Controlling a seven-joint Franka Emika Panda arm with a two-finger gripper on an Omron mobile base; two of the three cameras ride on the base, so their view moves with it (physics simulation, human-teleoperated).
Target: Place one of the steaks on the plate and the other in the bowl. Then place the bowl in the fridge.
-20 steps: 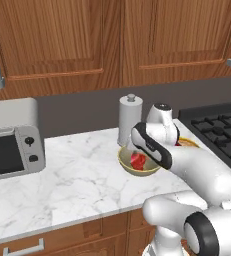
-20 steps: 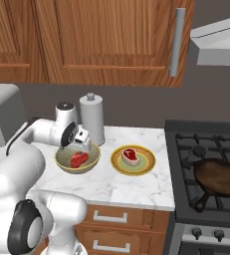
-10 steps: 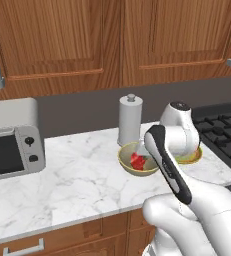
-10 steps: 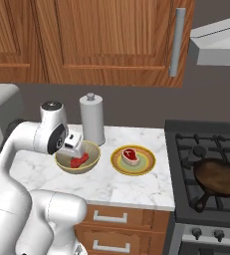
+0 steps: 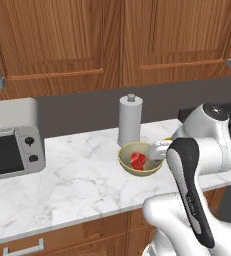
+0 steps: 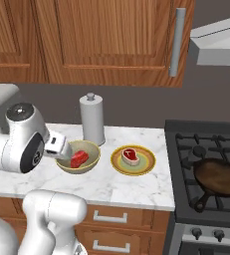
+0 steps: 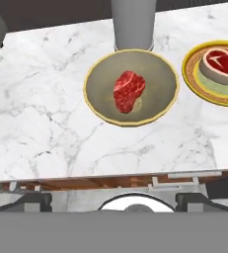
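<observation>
One steak (image 7: 129, 91) lies inside the tan-yellow bowl (image 7: 93, 101), which stands on the marble counter in front of a grey roll. The other steak (image 7: 220, 62) rests on the yellow-rimmed plate (image 7: 192, 74) just to the bowl's right. The right base view has the same pair, bowl (image 6: 89, 147) left and plate (image 6: 146, 167) right. My gripper (image 7: 116, 201) hangs back over the counter's front edge, above and on the near side of the bowl, open and holding nothing. The fridge is out of view.
A grey upright roll (image 5: 130, 120) stands behind the bowl. A toaster oven (image 5: 9, 145) sits at the counter's left end. On the stove to the right rests a dark frying pan (image 6: 218, 177). Wooden wall cabinets hang above.
My hand has drawn back from over the bowl toward the counter's front edge, and the arm has folded closer to the base. Both steaks, the bowl and the plate have stayed put.
</observation>
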